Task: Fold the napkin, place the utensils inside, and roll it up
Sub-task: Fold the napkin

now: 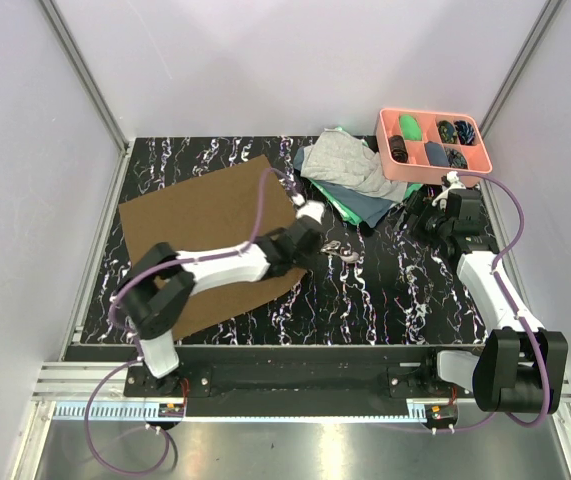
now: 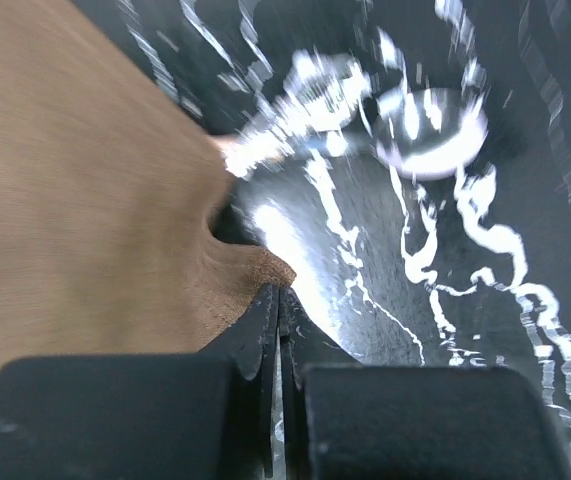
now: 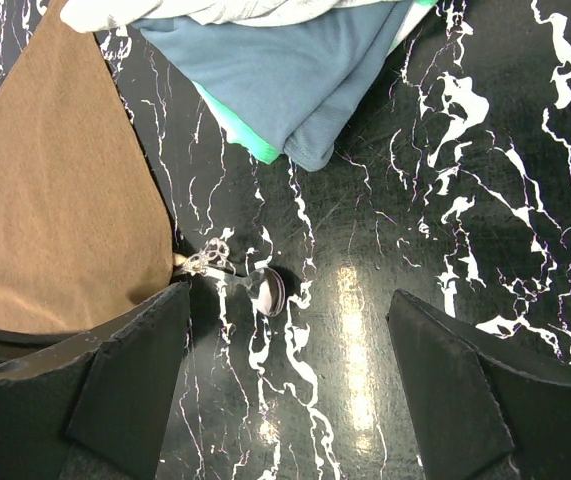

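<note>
The brown napkin lies spread on the left of the black marble table; it also shows in the left wrist view and the right wrist view. My left gripper reaches across it and is shut, its tips pinching the napkin's right corner, which is puckered. The utensils lie just right of that corner: a fork and a silver spoon, its orange handle mostly hidden. My right gripper is open and empty, held above the table with the spoon below between its fingers.
A pile of folded cloths, grey on top with blue and green beneath, sits at the back centre. A pink compartment tray with small dark items stands at the back right. Walls close in the table on three sides.
</note>
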Motion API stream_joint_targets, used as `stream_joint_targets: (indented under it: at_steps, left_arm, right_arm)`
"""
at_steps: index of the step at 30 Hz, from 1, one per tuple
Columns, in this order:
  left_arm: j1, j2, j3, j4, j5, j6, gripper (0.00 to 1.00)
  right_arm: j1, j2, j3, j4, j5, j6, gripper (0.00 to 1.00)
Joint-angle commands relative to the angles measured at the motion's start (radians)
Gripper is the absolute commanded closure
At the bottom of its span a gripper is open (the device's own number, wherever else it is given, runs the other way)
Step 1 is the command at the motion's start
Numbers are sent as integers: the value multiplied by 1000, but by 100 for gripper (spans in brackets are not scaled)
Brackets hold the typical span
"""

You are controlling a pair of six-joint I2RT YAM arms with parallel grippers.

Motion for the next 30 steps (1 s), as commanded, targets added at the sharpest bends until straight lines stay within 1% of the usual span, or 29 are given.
stream_joint_targets:
  at_steps: [1,4,7,12,17,20,25,30]
  left_arm:
    - [73,-163,-38,56,28,-1,100]
    - [132,-213,-72,41,13,20,100]
    - [220,-249,-113,36,-1,46,100]
    - [329,-325,-149,-10,-80,106,100]
    - [496,-395,-179,-27,-120,157,100]
    - [596,-417,-198,-16,-116,185,100]
    - [746,-403,-210,9,-127,194,100]
    - [866,-354,-166,29,-114,215,100]
  right_arm:
    - [-4,-5,-3,5,-18,-18,11]
    - [-4,1,-2,5,-19,-18,11]
    - [-4,1,0,5,-18,-21,11]
    - [-4,4,1,7,-13,-24,11]
    - [-4,19,18,8,-18,-22,11]
    - [-4,33,37,8,-30,-22,11]
    - [-4,70,73,7,-64,-8,12]
    - [-4,91,110,-4,-93,1,12]
